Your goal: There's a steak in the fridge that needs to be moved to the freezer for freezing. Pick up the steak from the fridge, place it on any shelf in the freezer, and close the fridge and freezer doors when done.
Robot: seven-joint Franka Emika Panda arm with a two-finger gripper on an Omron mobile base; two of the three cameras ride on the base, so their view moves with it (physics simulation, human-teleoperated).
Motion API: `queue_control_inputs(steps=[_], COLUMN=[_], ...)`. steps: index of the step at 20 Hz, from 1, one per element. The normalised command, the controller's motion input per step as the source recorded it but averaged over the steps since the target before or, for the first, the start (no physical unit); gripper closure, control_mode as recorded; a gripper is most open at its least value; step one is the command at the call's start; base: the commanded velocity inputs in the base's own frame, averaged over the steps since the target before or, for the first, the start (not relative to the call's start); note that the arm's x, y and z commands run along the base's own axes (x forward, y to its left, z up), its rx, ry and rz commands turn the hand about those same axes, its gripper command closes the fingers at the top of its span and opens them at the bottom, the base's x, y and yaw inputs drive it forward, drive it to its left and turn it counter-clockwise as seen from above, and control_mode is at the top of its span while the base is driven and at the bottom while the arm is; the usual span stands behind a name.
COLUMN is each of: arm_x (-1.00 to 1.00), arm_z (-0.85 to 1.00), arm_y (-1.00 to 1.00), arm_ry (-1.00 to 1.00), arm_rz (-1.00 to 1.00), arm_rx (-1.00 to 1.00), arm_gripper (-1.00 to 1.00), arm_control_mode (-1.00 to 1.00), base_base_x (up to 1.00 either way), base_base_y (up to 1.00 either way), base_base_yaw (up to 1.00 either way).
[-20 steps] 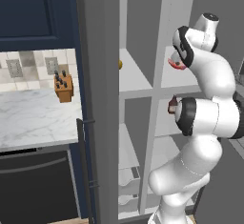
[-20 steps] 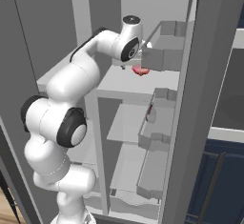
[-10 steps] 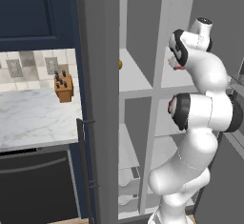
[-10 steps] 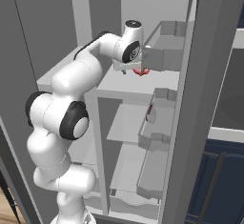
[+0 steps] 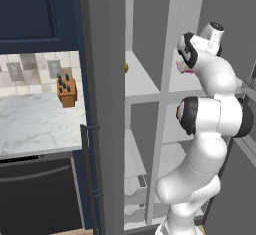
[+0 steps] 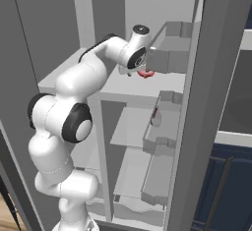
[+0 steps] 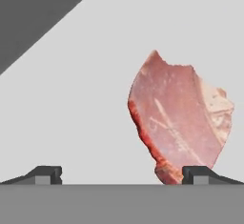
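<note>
Pink-red meat is seen close up from the hand camera now: the steak (image 7: pixel 183 118) lies flat on the white fridge shelf (image 7: pixel 86 99), towards the right-hand fingertip (image 7: pixel 195 173), with the gripper (image 7: pixel 121 174) spread wide and nothing pinched between its jaws.

Compared with a second ago, the arm has been swung further into the fridge (image 6: pixel 123 85); in the right base view the wrist has been carried down and to the right, so that the hand is now held just above the steak (image 6: pixel 145 73), where before it stood a little short of it. From the left base view the upper arm is seen drawn higher and nearer the fridge interior, and a sliver of the steak (image 5: pixel 188 70) peeks out beside the wrist. It may be judged that the approach is nearly finished and the grasp is not yet made; the steak sits off-centre, so a small sideways correction would seem to be called for before the jaws are closed.

As for containers: the grey bins of the fridge door (image 6: pixel 170 53) are seen open-topped; a dark reddish thing shows in the second one down, too small to be named. The freezer (image 5: pixel 142 79) stands open with its narrow shelves bare at this height, save a small yellow fruit (image 5: pixel 126 68) at the edge. White drawers (image 5: pixel 136 199) are seen low down, contents hidden.
</note>
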Motion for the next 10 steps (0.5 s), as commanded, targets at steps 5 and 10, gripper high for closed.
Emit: queue_control_inputs(steps=[5, 10], arm_x=[0.25, 0.69], arm_z=[-0.02, -0.1], arm_y=[0.02, -0.04], arm_ry=[-0.03, -0.01], arm_rz=[0.06, 0.1], arm_rx=[0.0, 0.0], arm_gripper=[-1.0, -1.0], arm_control_mode=[-1.0, -1.0], base_base_x=[0.0, 0.0], base_base_y=[0.0, 0.0], base_base_yaw=[0.0, 0.0])
